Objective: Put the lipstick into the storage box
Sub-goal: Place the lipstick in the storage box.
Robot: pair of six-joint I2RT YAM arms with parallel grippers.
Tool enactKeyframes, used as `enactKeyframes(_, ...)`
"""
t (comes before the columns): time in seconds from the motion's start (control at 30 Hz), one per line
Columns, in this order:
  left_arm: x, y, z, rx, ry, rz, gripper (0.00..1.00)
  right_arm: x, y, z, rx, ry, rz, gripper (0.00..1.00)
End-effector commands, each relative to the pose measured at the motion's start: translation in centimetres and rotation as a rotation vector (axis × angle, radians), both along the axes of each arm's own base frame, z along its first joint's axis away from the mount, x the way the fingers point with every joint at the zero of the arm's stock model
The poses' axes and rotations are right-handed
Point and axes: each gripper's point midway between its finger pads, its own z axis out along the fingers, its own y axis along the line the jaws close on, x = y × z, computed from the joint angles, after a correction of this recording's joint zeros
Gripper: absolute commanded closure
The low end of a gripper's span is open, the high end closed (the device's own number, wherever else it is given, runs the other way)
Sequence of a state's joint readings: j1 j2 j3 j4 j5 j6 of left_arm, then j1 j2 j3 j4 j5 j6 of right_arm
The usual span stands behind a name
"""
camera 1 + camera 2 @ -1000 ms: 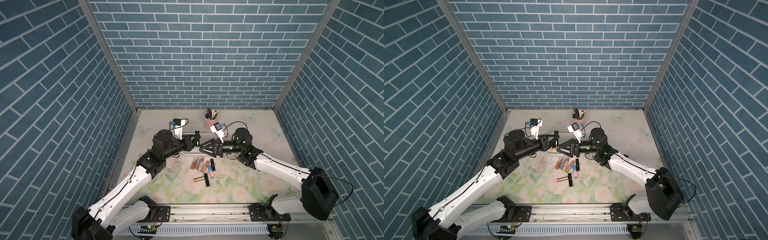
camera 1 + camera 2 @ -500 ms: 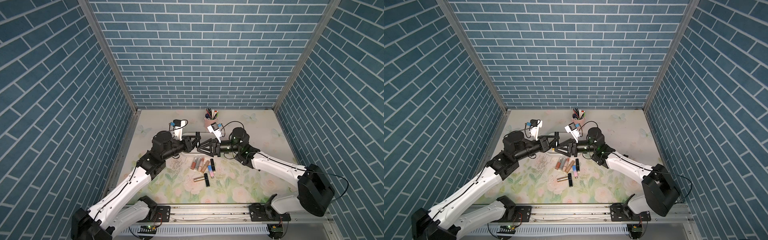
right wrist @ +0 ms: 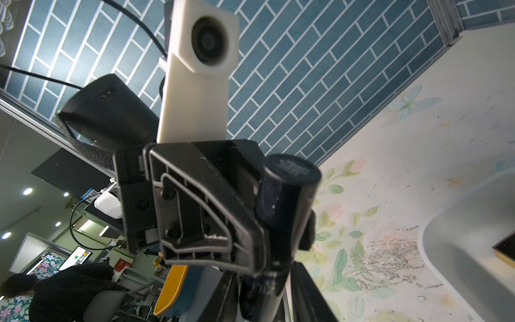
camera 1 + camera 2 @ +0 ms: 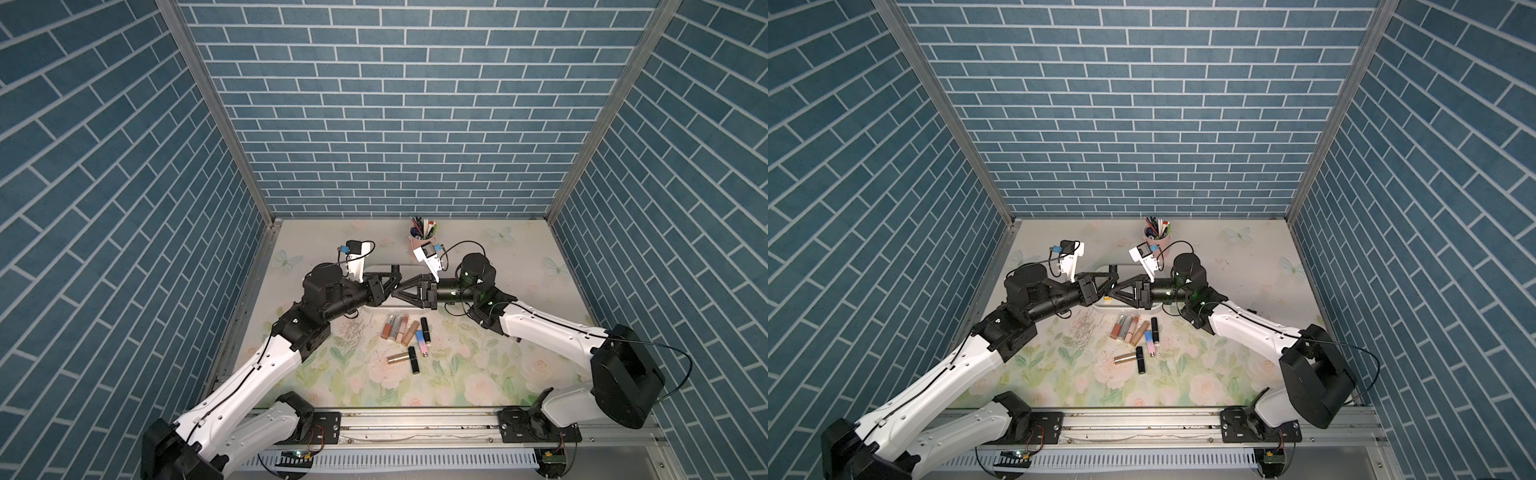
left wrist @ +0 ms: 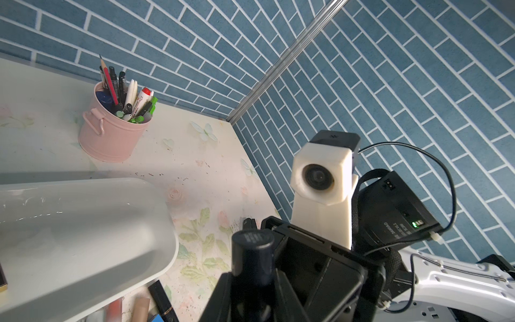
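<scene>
The left gripper [image 4: 393,278] is clamped on a dark navy lipstick [image 3: 281,200], raised over or just beside the white storage box [image 5: 111,251]. The right gripper [image 4: 401,291] straddles it too, but its grip is unclear. It should squeeze firmly before the left releases.

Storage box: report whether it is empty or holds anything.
Not empty. The right wrist view shows a dark, gold-edged item lying inside the storage box. The arms hide most of its inside from above.
</scene>
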State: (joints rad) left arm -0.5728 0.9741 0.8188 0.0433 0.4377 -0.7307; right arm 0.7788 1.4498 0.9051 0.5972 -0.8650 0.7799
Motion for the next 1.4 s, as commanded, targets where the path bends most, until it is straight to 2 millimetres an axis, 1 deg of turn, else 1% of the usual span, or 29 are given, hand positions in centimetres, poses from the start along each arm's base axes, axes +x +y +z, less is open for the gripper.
enactKeyframes(0.0, -0.4, 0.2, 0.5, -0.018, -0.023, -0.007, 0.94, 0.4, 0.4, 1.9, 0.047, -0.036, -0.011, 0.72)
enactKeyframes(0.13, -0.4, 0.2, 0.3, -0.016, -0.021, -0.003, 0.94, 0.4, 0.4, 2.0, 0.054, -0.034, -0.012, 0.82)
enactKeyframes(0.2, -0.4, 0.2, 0.3, -0.015, -0.02, -0.003, 0.91, 0.4, 0.3, 2.0, 0.056, -0.033, -0.013, 0.88)
enactKeyframes(0.23, -0.4, 0.3, 0.3, -0.012, -0.02, -0.001, 0.86, 0.4, 0.3, 2.1, 0.057, -0.032, -0.012, 0.88)
enactKeyframes(0.3, -0.2, 0.3, 0.2, -0.006, -0.017, 0.005, 0.71, 0.4, 0.3, 1.9, 0.055, -0.03, -0.013, 0.89)
enactKeyframes(0.33, -0.2, 0.3, 0.2, -0.003, -0.017, 0.006, 0.61, 0.4, 0.3, 1.8, 0.053, -0.026, -0.015, 0.9)
enactKeyframes(0.37, -0.1, 0.3, 0.1, 0.001, -0.016, 0.01, 0.46, 0.4, 0.4, 1.8, 0.052, -0.025, -0.013, 0.9)
enactKeyframes(0.4, 0.0, 0.4, 0.1, 0.003, -0.014, 0.013, 0.36, 0.4, 0.3, 1.7, 0.051, -0.024, -0.016, 0.9)
enactKeyframes(0.43, 0.0, 0.3, 0.1, 0.005, -0.015, 0.015, 0.35, 0.5, 0.3, 1.6, 0.049, -0.022, -0.019, 0.9)
enactKeyframes(0.5, 0.2, 0.3, 0.2, 0.008, -0.017, 0.018, 0.28, 0.6, 0.3, 1.5, 0.046, -0.021, -0.021, 0.9)
enactKeyframes(0.53, 0.3, 0.3, 0.3, 0.01, -0.021, 0.021, 0.21, 0.6, 0.3, 1.4, 0.045, -0.019, -0.024, 0.9)
enactKeyframes(0.6, 0.5, 0.5, 0.4, 0.02, -0.027, 0.037, 0.0, 0.9, 0.3, 1.1, 0.036, -0.012, -0.038, 0.9)
enactKeyframes(0.7, 1.0, 1.3, 0.7, 0.051, -0.043, 0.083, 0.0, 2.0, -0.1, 0.1, 0.006, 0.015, -0.081, 0.9)
enactKeyframes(0.8, 1.3, 2.8, 1.3, 0.096, -0.066, 0.165, 0.0, 4.2, -0.8, -2.0, -0.06, 0.072, -0.154, 0.88)
enactKeyframes(0.9, 1.7, 5.6, 1.3, 0.162, -0.073, 0.304, 0.0, 7.0, -1.7, -5.5, -0.203, 0.143, -0.261, 0.88)
enactKeyframes(0.97, 1.7, 7.6, 1.1, 0.199, -0.072, 0.392, 0.0, 8.6, -2.1, -8.1, -0.3, 0.185, -0.311, 0.88)
enactKeyframes(1.03, 1.4, 8.5, 0.5, 0.223, -0.067, 0.427, 0.0, 9.5, -2.2, -9.9, -0.359, 0.21, -0.329, 0.88)
enactKeyframes(1.2, 1.1, 9.7, -1.2, 0.288, -0.03, 0.465, 0.0, 11.5, -1.4, -14.2, -0.457, 0.275, -0.345, 0.89)
enactKeyframes(1.37, 0.6, 10.7, -2.3, 0.334, -0.012, 0.489, 0.0, 13.1, -0.3, -17.5, -0.517, 0.322, -0.351, 0.89)
